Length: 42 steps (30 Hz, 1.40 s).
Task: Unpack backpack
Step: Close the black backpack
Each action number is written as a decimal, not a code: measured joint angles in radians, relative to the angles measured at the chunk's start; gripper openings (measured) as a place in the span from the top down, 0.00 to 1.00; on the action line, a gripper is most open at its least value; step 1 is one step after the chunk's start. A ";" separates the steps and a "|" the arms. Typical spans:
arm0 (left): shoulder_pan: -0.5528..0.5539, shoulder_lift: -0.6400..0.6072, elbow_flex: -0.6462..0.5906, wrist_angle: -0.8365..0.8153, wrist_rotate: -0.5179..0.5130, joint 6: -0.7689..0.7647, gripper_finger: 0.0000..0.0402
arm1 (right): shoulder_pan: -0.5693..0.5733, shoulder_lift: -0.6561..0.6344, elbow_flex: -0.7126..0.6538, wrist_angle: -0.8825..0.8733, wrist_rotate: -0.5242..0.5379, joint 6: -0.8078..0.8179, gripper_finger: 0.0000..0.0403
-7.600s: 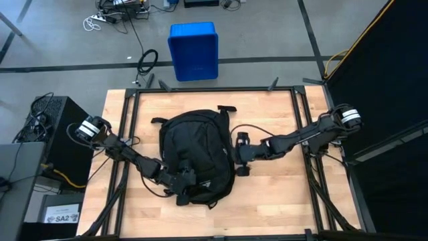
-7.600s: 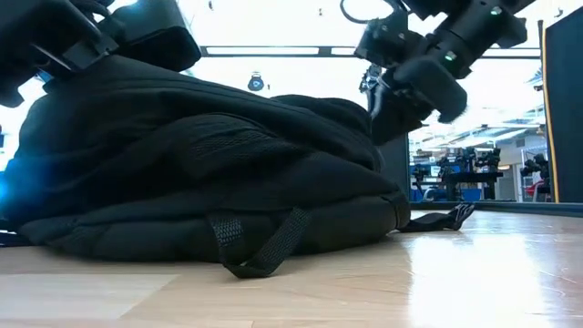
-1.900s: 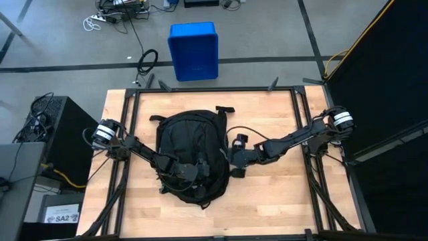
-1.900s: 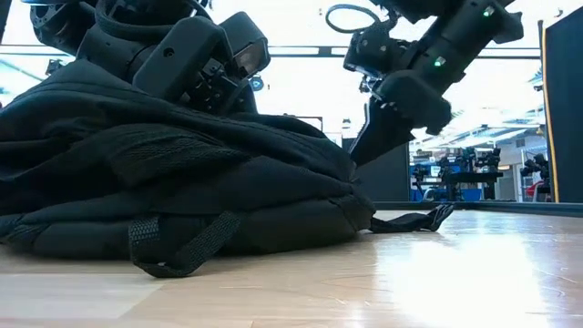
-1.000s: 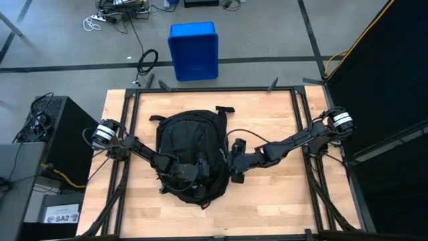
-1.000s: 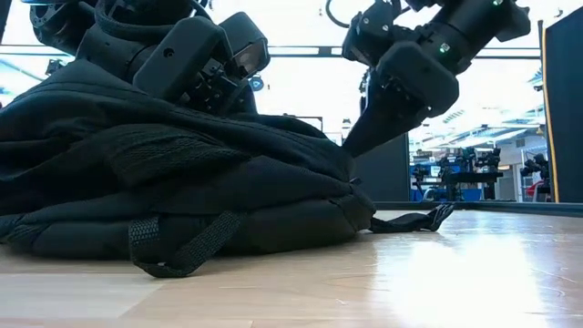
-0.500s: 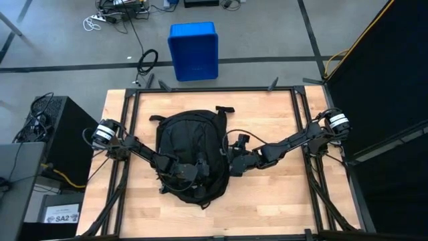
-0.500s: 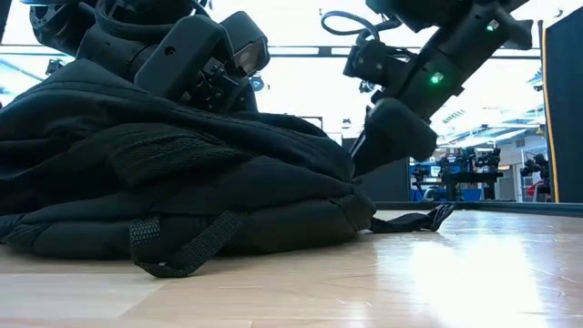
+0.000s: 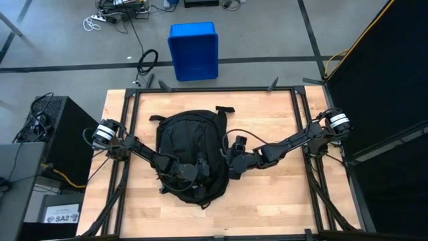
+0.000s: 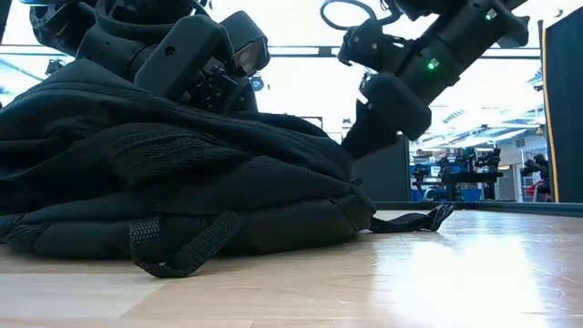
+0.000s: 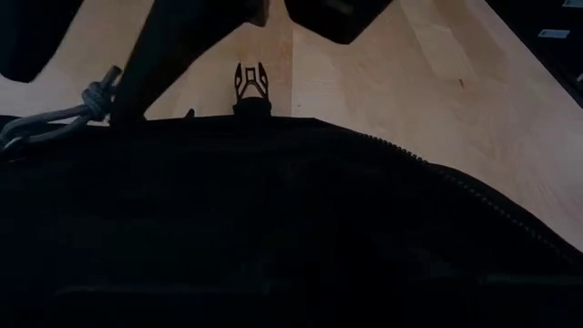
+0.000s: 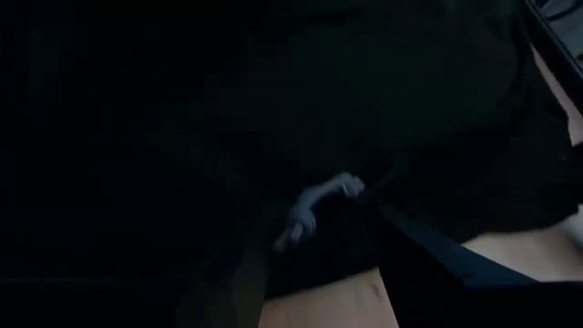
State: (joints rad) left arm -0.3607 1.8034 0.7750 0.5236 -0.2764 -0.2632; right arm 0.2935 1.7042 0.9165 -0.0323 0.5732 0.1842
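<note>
Large black fabric backpack (image 9: 189,158) lies centre-left on the wooden table (image 9: 267,120); bare wood all around, most at frame right. Left gripper (image 9: 189,173) pressed on its lower part, right gripper (image 9: 231,161) at its right edge; finger opening can't tell for either.

Backlit low view, dark wrist views

Black backpack (image 9: 189,155) flat on wood table, roughly center, top w/ straps facing blue bin side. Looks zipped, bulgy.
</note>
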 joint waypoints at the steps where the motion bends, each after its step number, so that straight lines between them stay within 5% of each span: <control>1: 0.000 0.000 0.000 0.000 0.000 0.000 0.88 | -0.001 0.000 0.000 0.011 0.000 -0.002 0.61; 17: 0.000 0.000 0.001 0.001 0.000 0.000 0.88 | -0.048 0.006 0.000 -0.002 -0.097 -0.005 0.69; 27: 0.000 0.000 0.001 0.001 0.000 0.000 0.88 | -0.045 0.011 0.000 -0.025 -0.099 -0.063 0.98; 31: 0.000 0.000 0.001 0.002 0.000 0.007 0.88 | -0.036 0.011 0.000 -0.025 -0.119 -0.063 0.96; 37: -0.001 -0.008 0.001 0.009 0.004 0.051 0.88 | -0.035 0.011 0.000 -0.018 -0.284 -0.064 0.99; 42: 0.001 -0.038 0.001 0.023 -0.049 0.134 0.88 | -0.021 0.010 0.000 -0.005 -0.282 -0.058 0.99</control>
State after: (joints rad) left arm -0.3599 1.7652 0.7761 0.5469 -0.3259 -0.1296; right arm 0.2728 1.7145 0.9165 -0.0368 0.2909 0.1265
